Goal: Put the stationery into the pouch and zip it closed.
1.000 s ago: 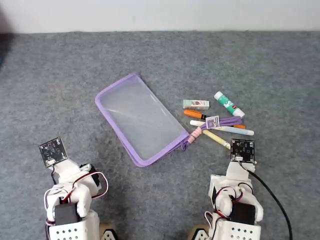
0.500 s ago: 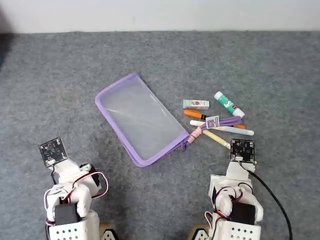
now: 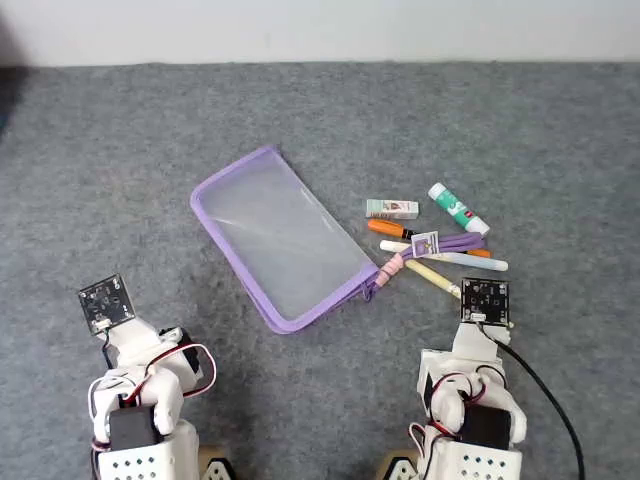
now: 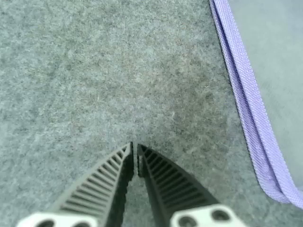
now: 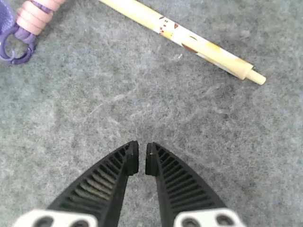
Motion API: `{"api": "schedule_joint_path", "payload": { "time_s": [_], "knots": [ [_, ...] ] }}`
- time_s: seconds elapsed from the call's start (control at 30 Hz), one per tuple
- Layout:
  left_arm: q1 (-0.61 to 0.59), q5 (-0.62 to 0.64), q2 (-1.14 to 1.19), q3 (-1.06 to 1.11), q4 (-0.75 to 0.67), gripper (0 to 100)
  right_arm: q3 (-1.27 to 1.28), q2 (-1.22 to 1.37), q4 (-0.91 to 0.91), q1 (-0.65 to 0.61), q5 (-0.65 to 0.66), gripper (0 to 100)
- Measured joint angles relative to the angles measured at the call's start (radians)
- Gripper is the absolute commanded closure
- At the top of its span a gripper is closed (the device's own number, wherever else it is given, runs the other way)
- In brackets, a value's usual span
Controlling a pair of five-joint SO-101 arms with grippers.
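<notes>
Nothing's budged in the last second: left gripper and right gripper both sit pinched closed on nothing, low over the grey carpet. The pouch lies flat mid-table. The stationery is piled just beside its right-hand end (yellow pen closest to the right gripper).

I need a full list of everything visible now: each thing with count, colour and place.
Clear plastic pouch with purple edging: 1, transparent, table centre.
Purple strap with pink loop: 1, at pouch corner, over pens.
Green glue stick, white cap: 1, far right.
Small white-green box: 1, right of pouch.
Orange marker: 1, beside box.
White pen: 1, beside strap.
Pale yellow pen: 1, nearest right arm.
Grey felt table: 1.
Left gripper: 1, black, shut, beside pouch edge.
Right gripper: 1, black, shut, near yellow pen.
</notes>
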Motion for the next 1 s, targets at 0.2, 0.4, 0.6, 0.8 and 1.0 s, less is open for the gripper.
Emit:
{"api": "schedule_joint_path", "payload": {
  "time_s": [0.2, 0.4, 0.6, 0.8, 1.0],
  "knots": [
    [0.000, 0.000, 0.000, 0.000, 0.000, 98, 0.000, 0.000, 0.000, 0.000, 0.000, 94.5],
    [0.000, 0.000, 0.000, 0.000, 0.000, 98, 0.000, 0.000, 0.000, 0.000, 0.000, 94.5],
    [0.000, 0.000, 0.000, 0.000, 0.000, 98, 0.000, 0.000, 0.000, 0.000, 0.000, 94.5],
    [0.000, 0.000, 0.000, 0.000, 0.000, 98, 0.000, 0.000, 0.000, 0.000, 0.000, 94.5],
    [0.000, 0.000, 0.000, 0.000, 0.000, 98, 0.000, 0.000, 0.000, -0.055, 0.000, 94.5]
  ]
}}
